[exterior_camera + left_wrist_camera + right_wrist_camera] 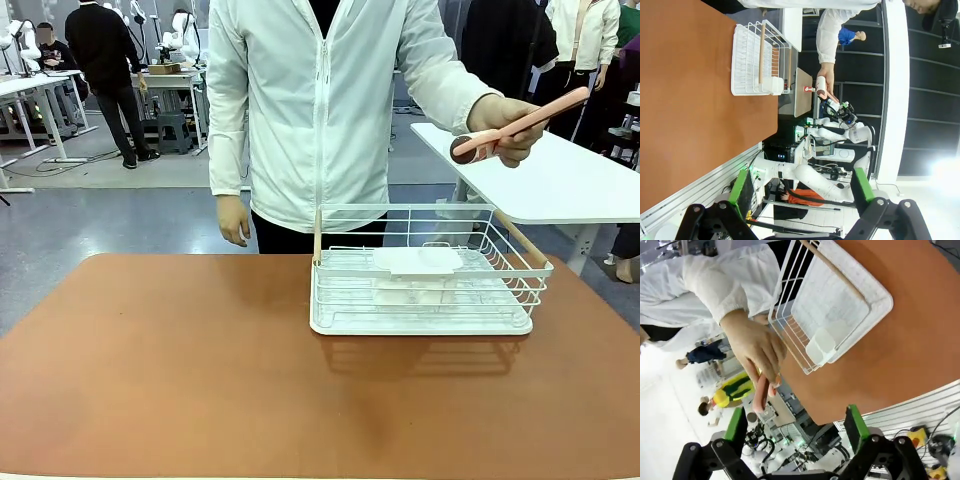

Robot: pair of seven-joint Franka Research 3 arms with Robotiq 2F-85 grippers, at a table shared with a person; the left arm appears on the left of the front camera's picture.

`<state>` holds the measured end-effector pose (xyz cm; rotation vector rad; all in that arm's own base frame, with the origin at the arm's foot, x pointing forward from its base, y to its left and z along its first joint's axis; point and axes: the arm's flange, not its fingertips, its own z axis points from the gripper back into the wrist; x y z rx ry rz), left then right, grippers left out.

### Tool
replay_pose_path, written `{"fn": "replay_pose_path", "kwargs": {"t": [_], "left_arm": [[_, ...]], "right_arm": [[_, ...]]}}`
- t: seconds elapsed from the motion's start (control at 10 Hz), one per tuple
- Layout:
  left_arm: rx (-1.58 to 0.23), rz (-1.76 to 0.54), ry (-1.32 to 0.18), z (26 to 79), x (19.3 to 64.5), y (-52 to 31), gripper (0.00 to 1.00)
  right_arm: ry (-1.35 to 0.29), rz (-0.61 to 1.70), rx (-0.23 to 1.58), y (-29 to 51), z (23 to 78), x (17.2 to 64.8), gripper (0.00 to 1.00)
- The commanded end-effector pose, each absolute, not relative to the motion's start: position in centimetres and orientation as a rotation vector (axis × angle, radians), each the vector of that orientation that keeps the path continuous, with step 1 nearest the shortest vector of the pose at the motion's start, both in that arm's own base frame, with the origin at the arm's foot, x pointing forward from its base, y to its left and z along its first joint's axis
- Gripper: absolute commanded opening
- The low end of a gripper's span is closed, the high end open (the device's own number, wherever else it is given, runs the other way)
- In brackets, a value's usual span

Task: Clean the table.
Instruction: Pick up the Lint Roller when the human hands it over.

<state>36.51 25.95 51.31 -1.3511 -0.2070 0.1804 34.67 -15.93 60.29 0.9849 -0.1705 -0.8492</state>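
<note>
On the table (150,380), white wire rack (420,326)

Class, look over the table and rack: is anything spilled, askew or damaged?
Nothing stands out. The table shows no spill; the white wire rack sits flat on it, right of centre; the person's hand holds a pink-handled tool in the air.

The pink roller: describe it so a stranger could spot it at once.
Start at the reddish-brown table and its white wire rack. Above the rack's right end, the person's raised hand holds the roller. It is the one pink thing: a long handle with a dark round head.
</note>
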Motion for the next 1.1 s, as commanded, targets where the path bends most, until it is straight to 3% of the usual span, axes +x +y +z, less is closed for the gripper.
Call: {"fn": "replay_pose_path", "kwargs": {"t": [0.0,1.0], "left_arm": [[-1.355,0.182,-0.210,51.5,36.3,26.0,1.00],[-1.355,0.182,-0.210,51.5,36.3,26.0,1.00]], "right_arm": [[-0.174,-0.884,0.954,-10.5,59.9,34.4,1.00],[-0.329,-0.864,1.010,-1.0,57.9,34.4,1.00]]}}
